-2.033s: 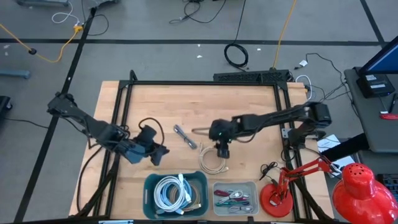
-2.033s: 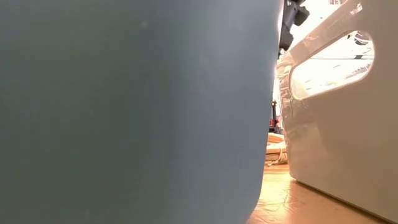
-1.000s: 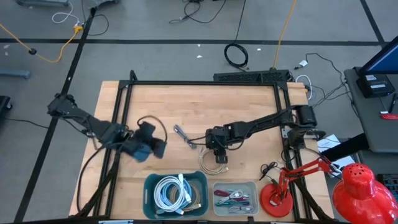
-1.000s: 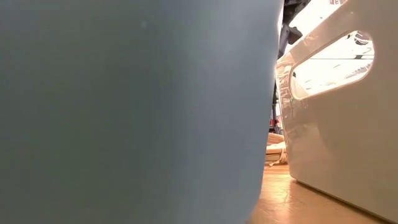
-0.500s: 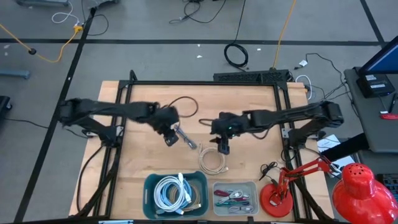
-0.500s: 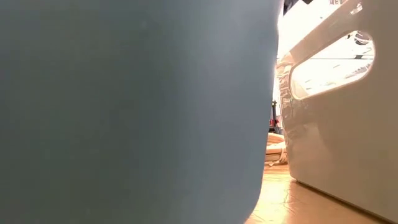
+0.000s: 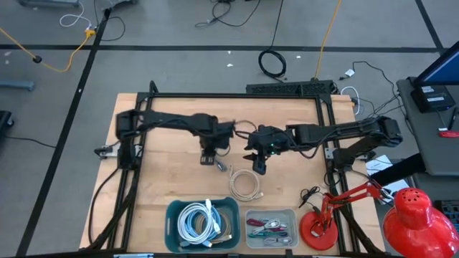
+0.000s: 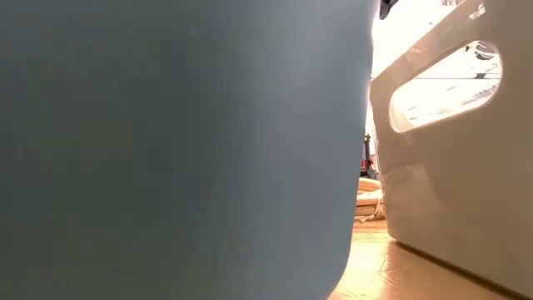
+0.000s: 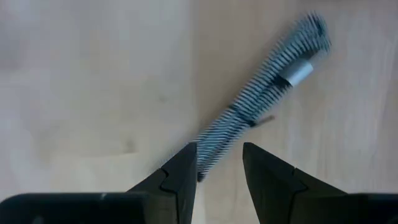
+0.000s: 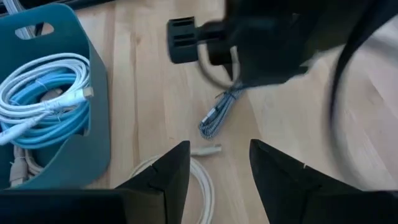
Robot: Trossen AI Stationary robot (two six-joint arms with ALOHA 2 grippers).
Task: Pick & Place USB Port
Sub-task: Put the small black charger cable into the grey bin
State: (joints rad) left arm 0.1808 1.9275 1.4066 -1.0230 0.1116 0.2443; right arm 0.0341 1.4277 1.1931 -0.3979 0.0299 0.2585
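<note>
Teal bin [image 7: 202, 223] and clear tray [image 7: 272, 227] at near table [image 7: 168, 179] edge.

White coiled cable [image 7: 245, 185] next out, loose.

Braided USB cable [image 9: 261, 106] flat on table, mid-table, under left claw [image 9: 219, 163]; fingers part-spread, empty, straddling cable end.

Right claw [image 10: 219, 163] close beside, spread, empty.

Risks: claws collide; thin cable slips on pinch, braid drags.

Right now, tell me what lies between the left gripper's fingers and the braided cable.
Nothing but open air. In the left wrist view the left gripper stands open directly over the braided cable, whose near end runs into the gap between the fingers.
</note>
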